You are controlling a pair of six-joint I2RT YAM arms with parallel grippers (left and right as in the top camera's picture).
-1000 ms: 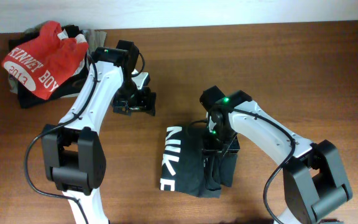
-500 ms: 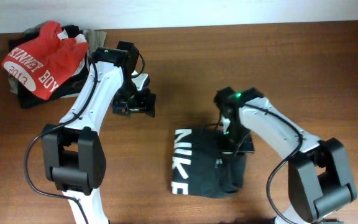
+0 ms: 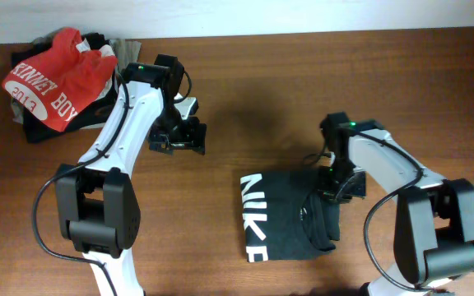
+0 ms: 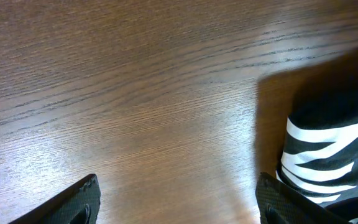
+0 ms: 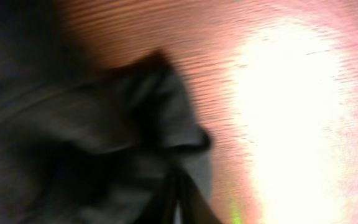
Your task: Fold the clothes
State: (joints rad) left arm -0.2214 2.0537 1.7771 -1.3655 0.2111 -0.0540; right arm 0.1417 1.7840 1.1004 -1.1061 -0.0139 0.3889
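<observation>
Well, from overhead I see the black shirt folded into a rough rectangle on the table. It lies toward the right arm's side, with white NIKE letters running down the edge nearest the left arm. The right gripper is down on the shirt's opposite edge, its jaws pinched together on cloth that bunches into a ridge there. The left gripper hangs over bare wood, well apart from the shirt, with its jaws spread wide and nothing between them. In the far corner by the left arm, a red shirt with white lettering lies on a heap of dark clothes.

On the left wrist view it is mostly the table's wood grain. Two dark fingers poke in at the bottom, far apart, with only wood between them. The black shirt shows at the right edge — white strokes of lettering, with a shadow beside it.

The right wrist view is blurred. Crumpled dark cloth of the black shirt fills the left and middle, with a fold narrowing toward the bottom centre. I cannot make out the fingers themselves here. The table glares bright on the right.
</observation>
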